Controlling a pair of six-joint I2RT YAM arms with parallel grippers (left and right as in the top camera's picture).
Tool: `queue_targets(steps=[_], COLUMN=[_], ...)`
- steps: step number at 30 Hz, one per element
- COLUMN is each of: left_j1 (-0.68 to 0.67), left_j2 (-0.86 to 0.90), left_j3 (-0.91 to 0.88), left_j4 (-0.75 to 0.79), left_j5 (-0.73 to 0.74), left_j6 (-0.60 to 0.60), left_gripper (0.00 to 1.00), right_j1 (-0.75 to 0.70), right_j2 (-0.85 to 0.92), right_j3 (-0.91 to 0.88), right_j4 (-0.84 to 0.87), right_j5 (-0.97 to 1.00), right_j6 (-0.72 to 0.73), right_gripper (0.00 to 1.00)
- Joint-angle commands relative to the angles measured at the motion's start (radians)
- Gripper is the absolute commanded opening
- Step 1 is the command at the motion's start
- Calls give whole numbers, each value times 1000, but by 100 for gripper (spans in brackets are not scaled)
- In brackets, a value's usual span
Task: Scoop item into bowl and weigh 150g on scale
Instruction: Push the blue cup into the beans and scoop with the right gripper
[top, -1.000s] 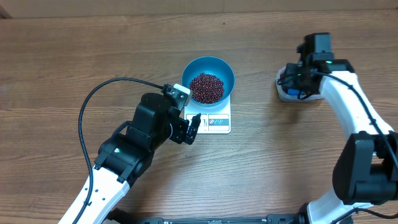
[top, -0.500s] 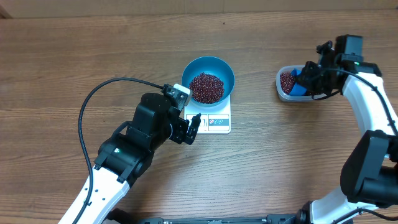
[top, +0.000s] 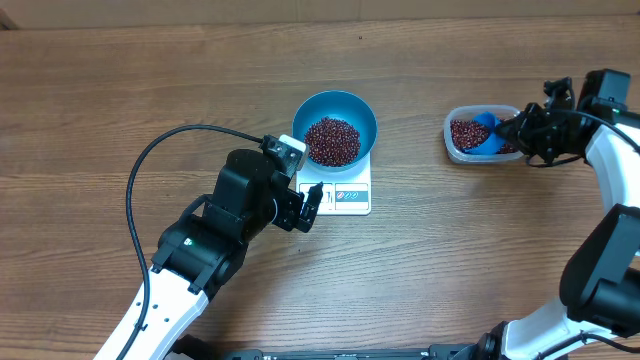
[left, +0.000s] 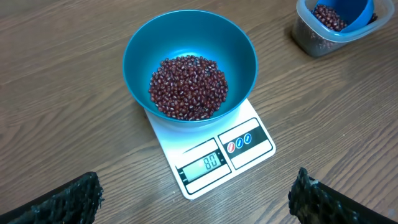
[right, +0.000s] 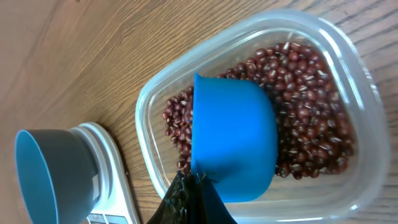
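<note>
I see a desk (top: 120, 90) of matt, grained wood. The bowl (left: 140, 56) looks like smooth blue plastic with a soft sheen, and the beans (left: 188, 87) are glossy. The scale (left: 166, 134) is smooth white plastic. The tub (right: 152, 102) is clear, faintly cloudy plastic, and the scoop (right: 233, 143) is smooth blue plastic. On my left claw (left: 197, 180), the pads (left: 65, 202) look black and rough.

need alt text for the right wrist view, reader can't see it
A blue scoop, gripped at its near end by the shut right jaws, rests in a clear plastic tub of dark red beans on a wooden table. At lower left, a blue bowl sits on a white scale.
</note>
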Motion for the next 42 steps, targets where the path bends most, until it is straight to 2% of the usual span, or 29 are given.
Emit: queue_targets(steps=[1, 10, 25, 31, 42], left_j1=[0, 0, 0, 0, 0], left_j2=[3, 3, 3, 3, 3], left_j3=[-10, -10, -10, -10, -10], left_j4=[1, 1, 1, 1, 1], left_j5=[0, 0, 0, 0, 0], left_j6=[-9, -9, -9, -9, -9], left_gripper=[99, 99, 100, 99, 99], right_j1=[-25, -61, -157, -161, -154], right_j2=[6, 6, 6, 6, 6], right_j3=[-2, -2, -2, -2, -2], right_j4=[-2, -10, 6, 6, 7], right_j5=[-34, -48, -375, -426, -640], right_j6=[-6, -9, -65, -80, -103], right_gripper=[4, 4, 4, 4, 4])
